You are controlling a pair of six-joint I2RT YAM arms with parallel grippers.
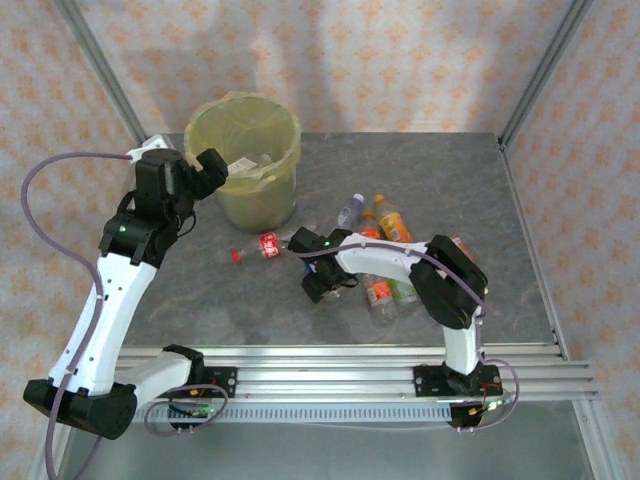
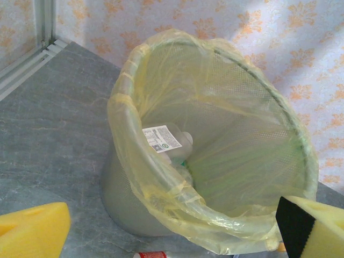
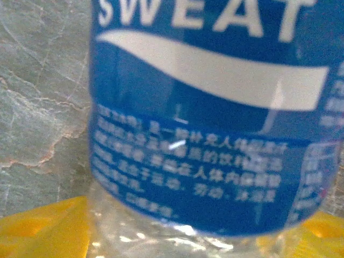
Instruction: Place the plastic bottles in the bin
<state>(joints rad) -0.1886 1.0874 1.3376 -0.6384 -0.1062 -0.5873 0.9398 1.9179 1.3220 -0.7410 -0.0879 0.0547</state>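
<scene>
We judge a pick in hand: our right gripper straddles a blue-label bottle on the table, clamped or not we cannot tell, while the left gripper gapes by the bin; next comes a firm squeeze, lift and carry to the bin.

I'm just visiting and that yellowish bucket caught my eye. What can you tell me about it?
The bin is a round, pale yellow-green bucket, wider at the mouth than the base, with finely meshed walls. A translucent yellow plastic bag lines it and folds over the rim. It stands upright on the grey table near its far left corner. A bottle with a white label lies inside. The left end effector, open, hovers beside its rim.
</scene>
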